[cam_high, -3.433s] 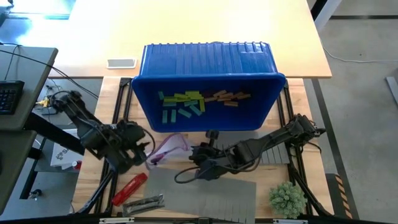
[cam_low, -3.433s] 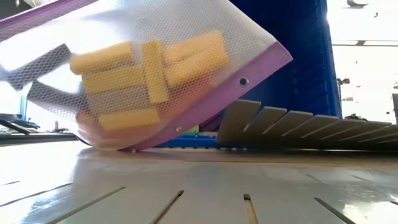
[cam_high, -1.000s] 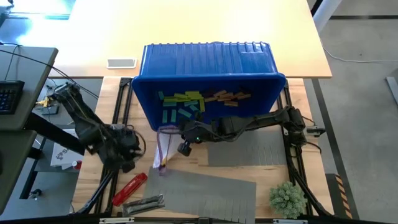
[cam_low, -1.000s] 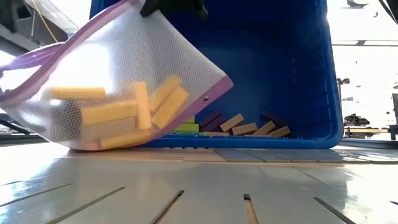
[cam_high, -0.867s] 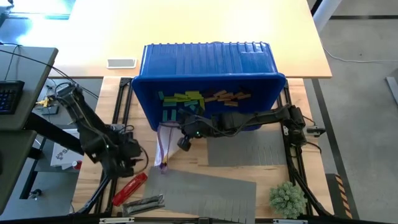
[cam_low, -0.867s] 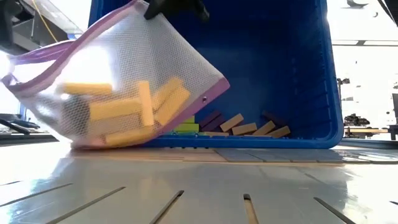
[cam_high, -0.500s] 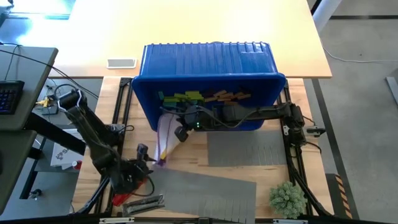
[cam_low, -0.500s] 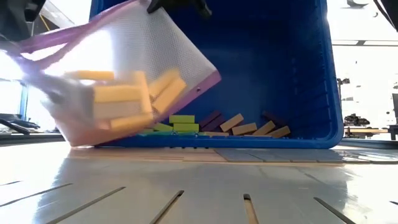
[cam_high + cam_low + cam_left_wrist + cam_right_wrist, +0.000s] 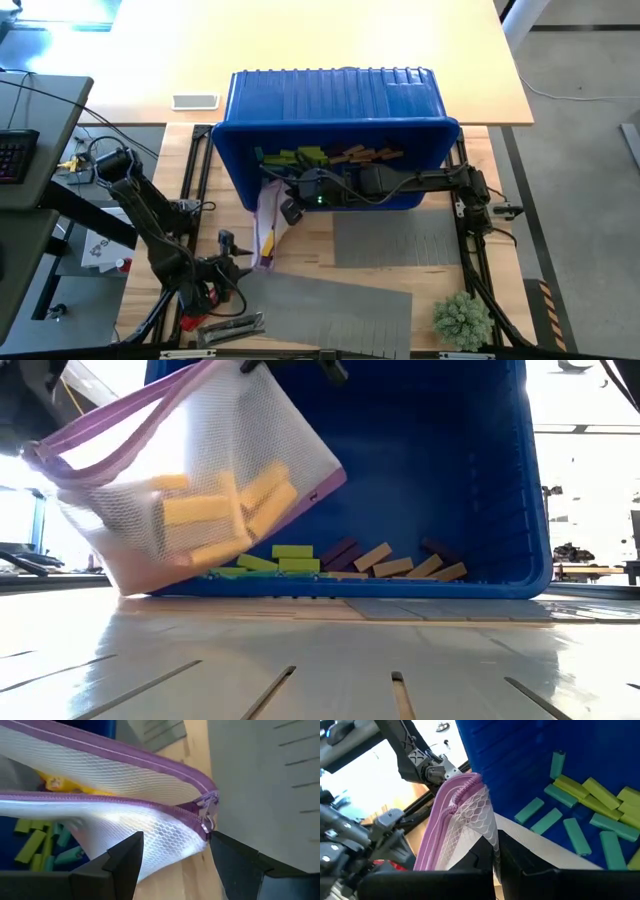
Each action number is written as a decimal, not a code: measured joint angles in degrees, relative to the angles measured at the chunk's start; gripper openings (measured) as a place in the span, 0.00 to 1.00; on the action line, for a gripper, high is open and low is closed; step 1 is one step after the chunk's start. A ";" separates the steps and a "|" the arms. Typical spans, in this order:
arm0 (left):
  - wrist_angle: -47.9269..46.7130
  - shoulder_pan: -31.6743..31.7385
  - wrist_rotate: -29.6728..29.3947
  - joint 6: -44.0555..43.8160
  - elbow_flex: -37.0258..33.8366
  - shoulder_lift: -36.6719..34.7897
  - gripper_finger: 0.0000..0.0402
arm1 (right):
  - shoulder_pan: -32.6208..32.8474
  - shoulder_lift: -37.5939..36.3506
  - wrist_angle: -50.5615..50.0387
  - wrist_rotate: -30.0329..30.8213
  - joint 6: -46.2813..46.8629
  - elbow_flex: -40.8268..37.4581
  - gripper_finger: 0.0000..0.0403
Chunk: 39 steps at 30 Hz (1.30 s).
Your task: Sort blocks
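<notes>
A white mesh pouch (image 9: 265,225) with a purple zip edge (image 9: 125,805) holds several yellow blocks (image 9: 215,510). It hangs tilted before the open side of the blue bin (image 9: 340,100). My right gripper (image 9: 495,845), also seen from above (image 9: 288,208), is shut on the pouch. Lime, teal, purple and tan blocks (image 9: 340,560) lie inside the bin. My left gripper (image 9: 228,258) stands open, low over the table. Its two fingers (image 9: 125,865) flank the pouch's zip-pull end (image 9: 207,820); whether they touch it, I cannot tell. My right gripper pinches the pouch's upper corner (image 9: 250,372) between its two fingers, at the mesh (image 9: 487,832) beside the end of the purple zip edge. It comes at the corner slanting down from the right. The pouch hangs tilted below it, its lower end (image 9: 130,585) down at the table.
Two grey slotted mats (image 9: 330,305) (image 9: 395,240) lie on the wooden table near the front. A red tool (image 9: 185,320) and a metal piece (image 9: 230,325) lie at the near left under my left arm. A green plant (image 9: 462,318) stands at the near right.
My left gripper has sunk and gone toward the near edge, and is still moving slowly beside the pouch's zip-pull end. My right gripper has drawn the pouch's held corner toward the bin and a little up. The pouch has swung to the left, and the yellow blocks inside have shifted.
</notes>
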 joint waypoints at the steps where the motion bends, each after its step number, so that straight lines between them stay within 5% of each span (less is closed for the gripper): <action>1: 0.56 -0.19 0.52 -0.02 -0.50 0.00 0.53 | -0.02 0.00 0.00 -0.06 0.91 0.00 0.00; 10: 1.89 -0.65 1.57 -0.08 -1.46 1.48 0.53 | -0.33 0.00 0.02 -0.06 5.97 0.00 0.00; 28: 13.41 0.70 -11.36 -0.94 -1.49 11.71 0.51 | -0.39 0.00 0.02 -2.14 13.61 0.00 0.00; 32: 13.45 2.01 -11.46 -1.48 -1.49 12.60 0.41 | -0.39 0.00 0.04 -2.80 14.08 0.00 0.00; 39: 11.60 3.51 -8.56 -1.94 -1.32 12.21 0.04 | -0.33 0.00 0.06 -3.94 14.13 0.00 0.00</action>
